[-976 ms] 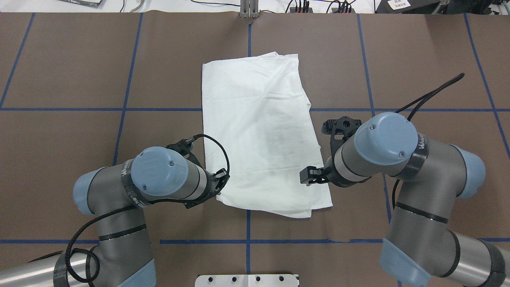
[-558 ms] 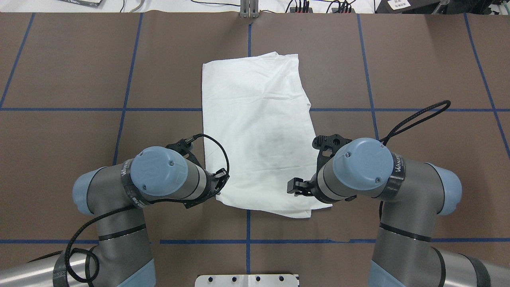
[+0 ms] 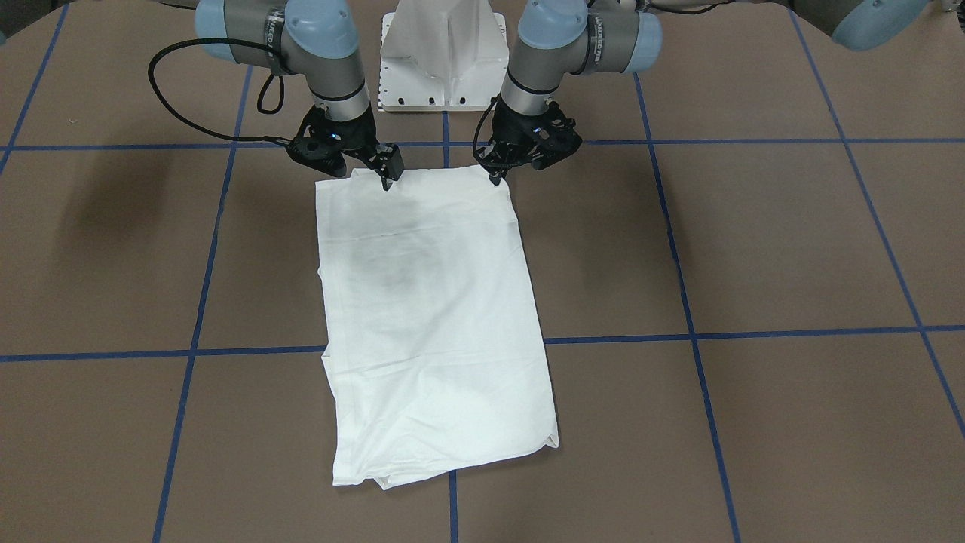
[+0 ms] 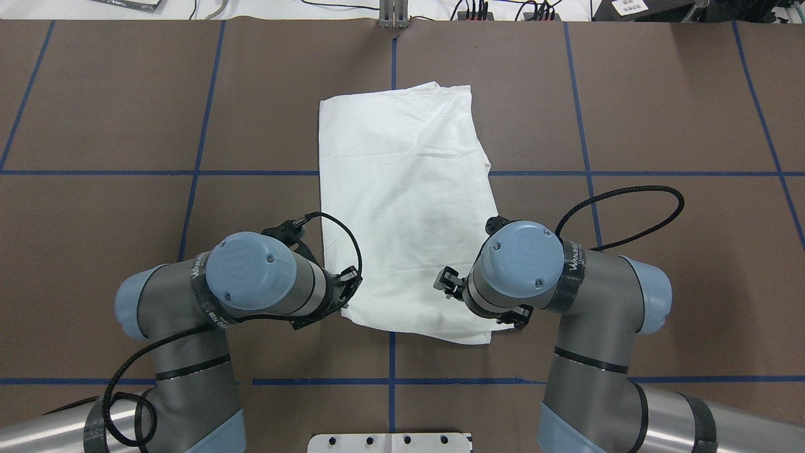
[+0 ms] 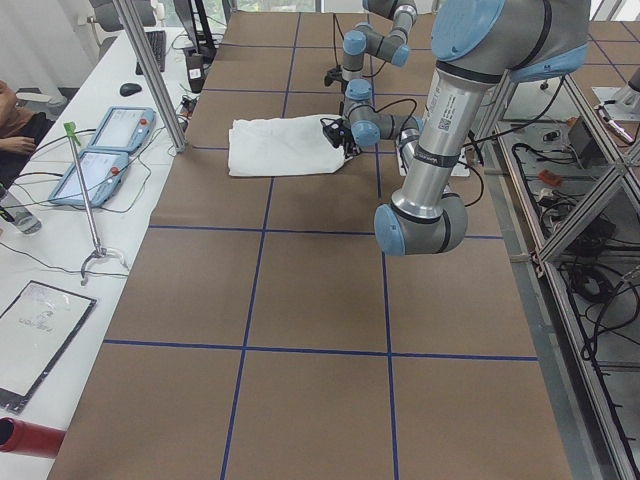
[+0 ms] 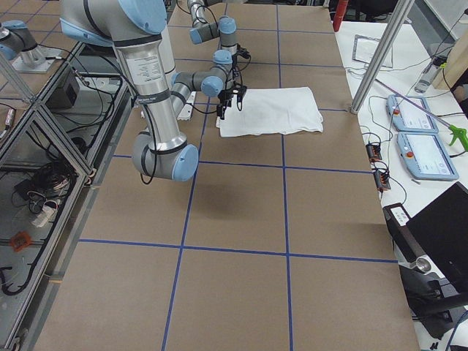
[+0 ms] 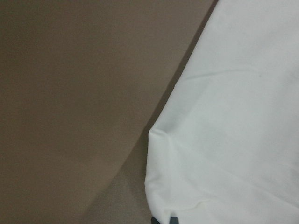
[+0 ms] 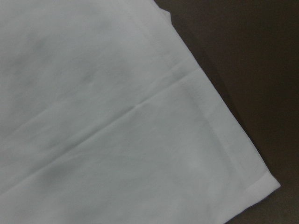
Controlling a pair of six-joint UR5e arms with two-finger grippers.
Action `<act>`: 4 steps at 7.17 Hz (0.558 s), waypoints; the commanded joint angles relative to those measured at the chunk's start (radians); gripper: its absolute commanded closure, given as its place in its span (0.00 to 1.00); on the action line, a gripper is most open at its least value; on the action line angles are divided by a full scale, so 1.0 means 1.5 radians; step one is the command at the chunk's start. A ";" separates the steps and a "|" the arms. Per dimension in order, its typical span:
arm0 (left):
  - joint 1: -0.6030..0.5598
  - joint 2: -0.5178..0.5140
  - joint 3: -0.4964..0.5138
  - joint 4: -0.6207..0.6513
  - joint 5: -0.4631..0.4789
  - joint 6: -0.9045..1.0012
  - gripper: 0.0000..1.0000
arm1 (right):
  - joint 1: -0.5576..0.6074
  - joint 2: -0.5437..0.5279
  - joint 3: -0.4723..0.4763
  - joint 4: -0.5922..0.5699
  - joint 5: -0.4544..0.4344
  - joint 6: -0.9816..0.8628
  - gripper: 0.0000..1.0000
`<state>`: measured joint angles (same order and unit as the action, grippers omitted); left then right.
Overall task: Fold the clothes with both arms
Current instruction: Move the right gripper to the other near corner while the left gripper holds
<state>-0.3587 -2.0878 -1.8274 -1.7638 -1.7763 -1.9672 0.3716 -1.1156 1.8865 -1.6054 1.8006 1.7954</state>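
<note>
left tool (image 3: 497, 179): on shirt (image 3: 430, 317) corner, grip unclear
right tool (image 3: 384, 179): grip open; move outboard to corner

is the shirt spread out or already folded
Folded: the shirt lies as a narrow rectangle, no sleeves sticking out, with stacked layers showing at its corner edges.

White capital lettering runs along the black band (image 4: 202, 272) on the left arm (image 4: 176, 296), to the left of the white shirt (image 4: 402, 207). It also runs along the matching band (image 4: 572, 267) on the right arm (image 4: 597, 296), to the shirt's right; on neither can the letters be made out with certainty. A white label (image 4: 626, 6), beyond the shirt to its far right, carries dark print too small to read.
</note>
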 commanded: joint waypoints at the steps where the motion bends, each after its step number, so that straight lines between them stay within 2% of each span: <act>1: 0.001 -0.001 -0.001 0.000 0.000 -0.001 1.00 | -0.017 -0.004 -0.023 -0.010 -0.011 0.032 0.00; 4: 0.002 -0.005 -0.002 0.000 0.000 -0.001 1.00 | -0.039 -0.002 -0.029 -0.011 -0.012 0.032 0.00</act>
<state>-0.3562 -2.0919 -1.8293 -1.7642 -1.7764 -1.9681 0.3278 -1.1168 1.8436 -1.6206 1.7832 1.8431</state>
